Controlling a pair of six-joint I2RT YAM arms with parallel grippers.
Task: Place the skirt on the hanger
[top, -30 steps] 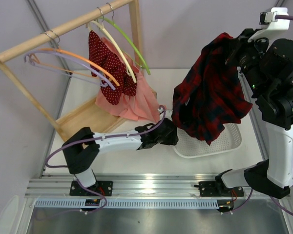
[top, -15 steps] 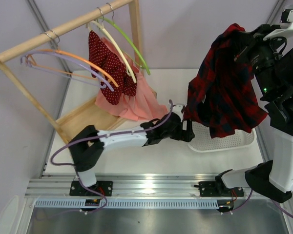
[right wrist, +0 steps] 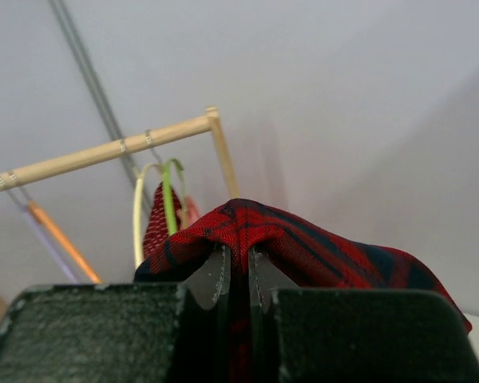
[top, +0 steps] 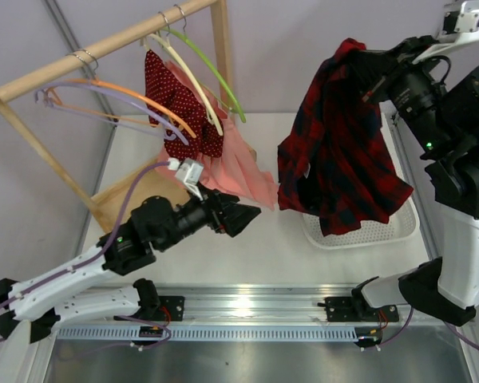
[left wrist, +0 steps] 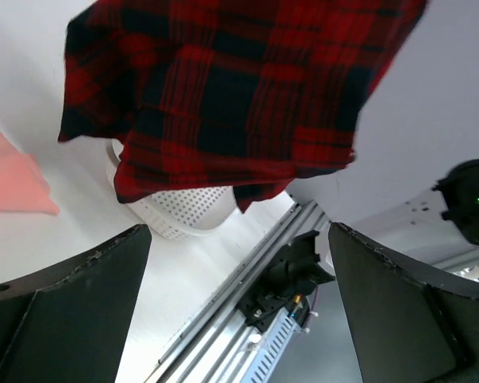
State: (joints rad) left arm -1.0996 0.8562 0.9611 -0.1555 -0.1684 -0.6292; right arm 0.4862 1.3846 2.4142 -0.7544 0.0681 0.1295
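Right gripper (right wrist: pixel 233 275) is closed tight on a fold at the top of the skirt (top: pixel 339 152). The skirt hangs in the air over the white basket (top: pixel 387 233), well apart from the hanger (top: pixel 48 90), which hangs on the wooden rack (top: pixel 104 44) at far left.

Left gripper (left wrist: pixel 239 315) has its jaws spread wide and holds nothing. It points at the skirt from the left.

Judgement: the step is to get the skirt spread for hanging. The free gripper should take a second hold on the upper edge, away from the first pinch, so the cloth opens flat. The carry should stay high, clear of the basket rim and the hung garments.

No brand, label or writing can be read.
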